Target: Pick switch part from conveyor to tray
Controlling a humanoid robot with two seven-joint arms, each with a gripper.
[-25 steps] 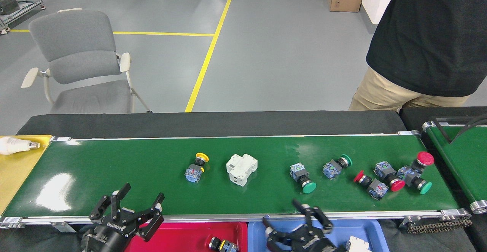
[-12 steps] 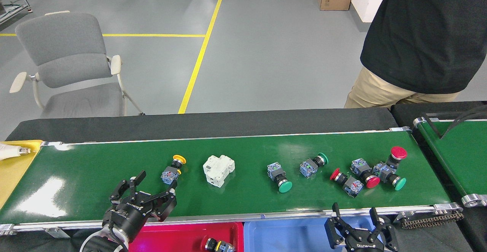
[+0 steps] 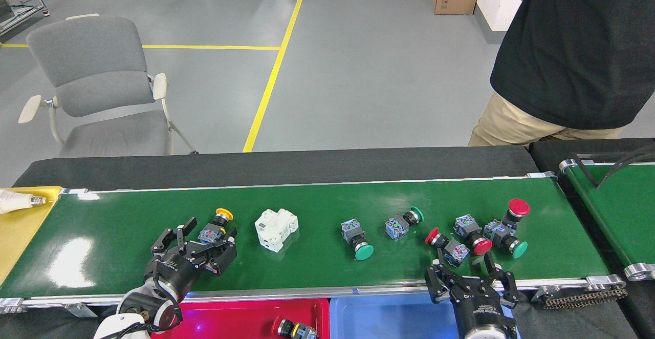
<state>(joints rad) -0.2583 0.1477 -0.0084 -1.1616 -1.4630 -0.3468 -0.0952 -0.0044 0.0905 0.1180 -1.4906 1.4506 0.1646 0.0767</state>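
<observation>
No text, label, number or brand can be read anywhere in view.

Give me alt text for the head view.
The left gripper reaches, open, for a yellow-capped switch on the green conveyor; the right gripper hovers open near a cluster of red and green switches. A person stands behind.

The green conveyor (image 3: pixel 128 224) carries scattered push-button switches (image 3: pixel 356 236) and a white breaker (image 3: pixel 275 228).
</observation>
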